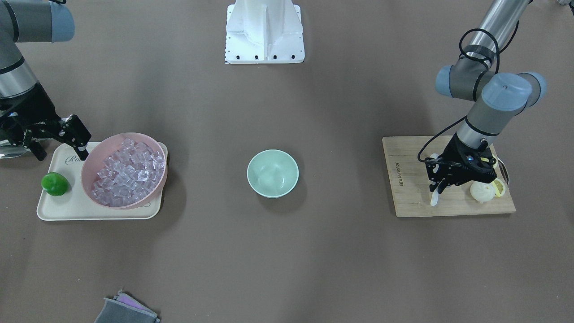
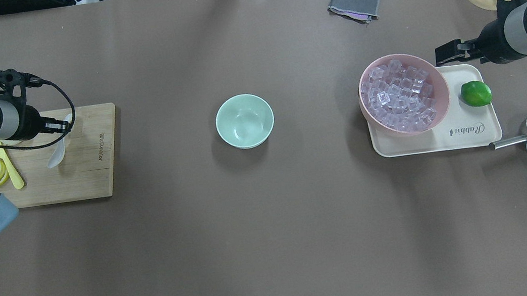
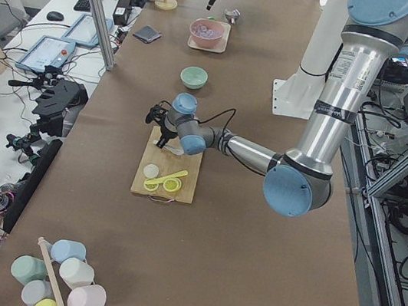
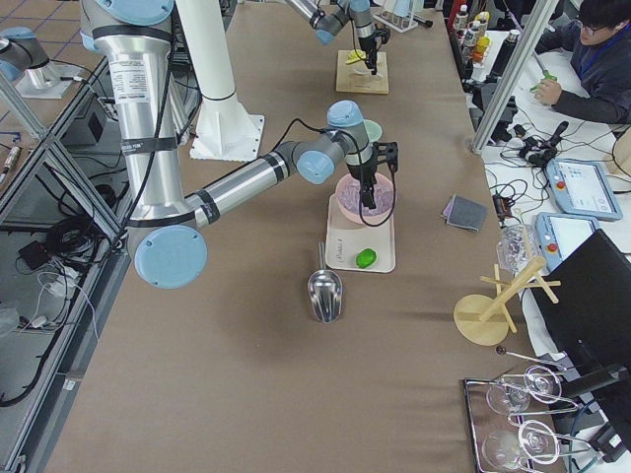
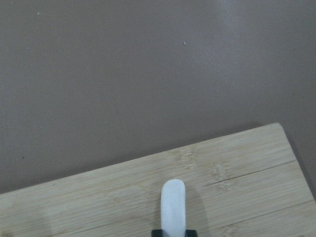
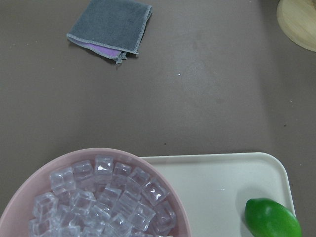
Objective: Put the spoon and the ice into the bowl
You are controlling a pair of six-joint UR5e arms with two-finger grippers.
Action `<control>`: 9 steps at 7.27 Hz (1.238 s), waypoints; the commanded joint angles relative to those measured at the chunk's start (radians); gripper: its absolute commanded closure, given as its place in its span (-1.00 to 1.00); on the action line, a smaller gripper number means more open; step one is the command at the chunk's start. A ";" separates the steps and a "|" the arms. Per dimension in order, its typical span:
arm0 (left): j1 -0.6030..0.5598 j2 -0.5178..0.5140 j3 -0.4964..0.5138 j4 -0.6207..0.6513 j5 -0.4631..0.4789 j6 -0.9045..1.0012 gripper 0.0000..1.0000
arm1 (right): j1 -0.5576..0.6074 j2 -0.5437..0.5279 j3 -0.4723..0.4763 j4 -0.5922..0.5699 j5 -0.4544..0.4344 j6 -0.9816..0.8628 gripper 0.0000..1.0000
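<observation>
The white handle of the spoon (image 5: 173,205) is the closest thing to the left wrist camera. It pokes out from between two black fingertips that sit tight against either side of it. So your left gripper (image 1: 441,186) has its fingers narrowed onto the handle, and I judge that a grasp. I can't tell whether the spoon has left the wood.

Take the mint-green bowl (image 1: 272,173) at mid-table as your landmark. The spoon is well apart from it on the robot's left, on the cutting board (image 1: 408,179), with its scoop pointing away from the gripper. The ice (image 1: 128,172) is well apart from the bowl on the robot's right. It is heaped in the pink bowl (image 1: 89,170), which sits on a cream tray (image 1: 76,208) beside a lime (image 1: 54,184).

Your right gripper (image 1: 63,150) hangs at the pink bowl's outer edge, on the side away from the mint bowl. Its fingers are spread wide and hold nothing.

By my reading, nothing is delivered yet — the mint bowl looks empty. The spoon is at the pick-up stage and no cube has been taken, so both carries are left.

The spoon is short, glossy and thick-handled, with a deep oval scoop. The cubes are small, clear and glassy, packed close together — probably slippery to pinch.
</observation>
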 commanded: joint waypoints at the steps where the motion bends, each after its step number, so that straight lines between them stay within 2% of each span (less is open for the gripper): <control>1: 0.000 -0.009 -0.081 0.009 -0.006 -0.024 1.00 | 0.000 0.001 0.000 0.000 0.000 0.002 -0.98; 3: 0.018 -0.084 -0.113 0.000 -0.005 -0.343 1.00 | -0.003 0.001 0.000 0.000 0.000 0.034 -0.98; 4: 0.073 -0.146 -0.107 -0.001 0.004 -0.468 1.00 | -0.005 0.004 0.000 0.000 0.000 0.042 -0.97; 5: 0.118 -0.211 -0.104 -0.001 0.055 -0.578 1.00 | -0.008 0.007 0.000 0.000 0.000 0.069 -0.93; 7: 0.246 -0.301 -0.097 0.008 0.260 -0.734 1.00 | -0.031 0.027 -0.001 -0.008 -0.030 0.150 -0.90; 9: 0.326 -0.337 -0.084 0.009 0.392 -0.812 1.00 | -0.076 0.047 -0.003 -0.012 -0.101 0.273 -0.81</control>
